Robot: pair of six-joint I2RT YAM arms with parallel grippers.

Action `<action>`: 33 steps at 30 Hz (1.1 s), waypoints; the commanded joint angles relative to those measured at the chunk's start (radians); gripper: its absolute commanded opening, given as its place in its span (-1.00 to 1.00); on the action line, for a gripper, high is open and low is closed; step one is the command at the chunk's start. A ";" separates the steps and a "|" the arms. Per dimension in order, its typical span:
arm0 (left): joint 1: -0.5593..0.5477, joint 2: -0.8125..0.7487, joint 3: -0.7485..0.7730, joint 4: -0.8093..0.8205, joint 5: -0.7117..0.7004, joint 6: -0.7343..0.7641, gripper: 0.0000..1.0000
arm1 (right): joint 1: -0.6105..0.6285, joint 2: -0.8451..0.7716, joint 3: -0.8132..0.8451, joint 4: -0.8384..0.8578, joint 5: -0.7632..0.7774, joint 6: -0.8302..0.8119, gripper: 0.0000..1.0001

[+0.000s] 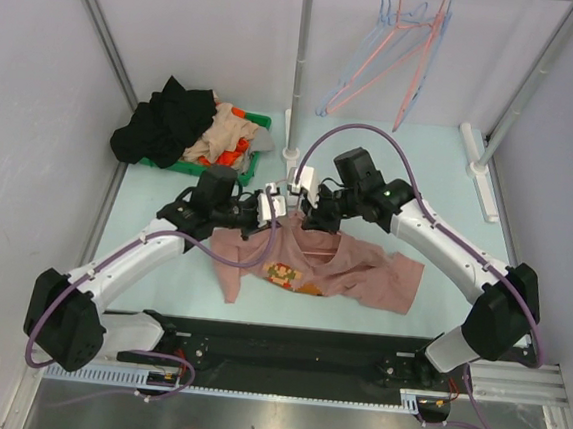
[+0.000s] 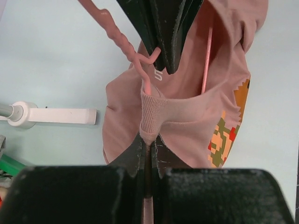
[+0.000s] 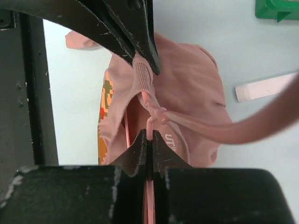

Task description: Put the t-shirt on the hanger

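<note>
Dusty-pink t-shirt (image 1: 362,271) lies mid-way across the worktop (image 1: 440,178) with the hanger (image 2: 117,37) partly inside its neck; our left gripper (image 2: 148,140) clamps the collar (image 2: 152,114), our right gripper (image 3: 149,140) clamps the hanger, and we judge the shoulders not yet seated.

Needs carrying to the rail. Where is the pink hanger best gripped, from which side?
Pinch the hanger at its twisted neck under the hook, coming from the collar end: that alone sticks out of the t-shirt; its arms lie inside the cloth.

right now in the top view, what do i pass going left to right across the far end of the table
black garment → beige and orange clothes → upright rack pole → hanging hangers → slanted rack pole
</note>
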 commanded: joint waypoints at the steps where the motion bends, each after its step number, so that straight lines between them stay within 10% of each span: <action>1: 0.036 -0.044 0.014 -0.020 0.089 0.011 -0.97 | -0.046 -0.035 0.032 -0.006 0.009 0.016 -1.00; 13: 0.214 -0.057 0.015 -0.181 0.163 0.125 -0.61 | -0.146 -0.179 0.032 -0.174 -0.062 0.051 -1.00; 23: 0.208 -0.083 0.098 -0.144 0.164 0.065 0.07 | -0.149 -0.231 0.032 -0.188 -0.004 0.070 -1.00; 33: 0.157 -0.081 0.202 -0.124 0.143 0.030 0.29 | -0.258 -0.359 0.080 -0.285 0.079 0.154 -1.00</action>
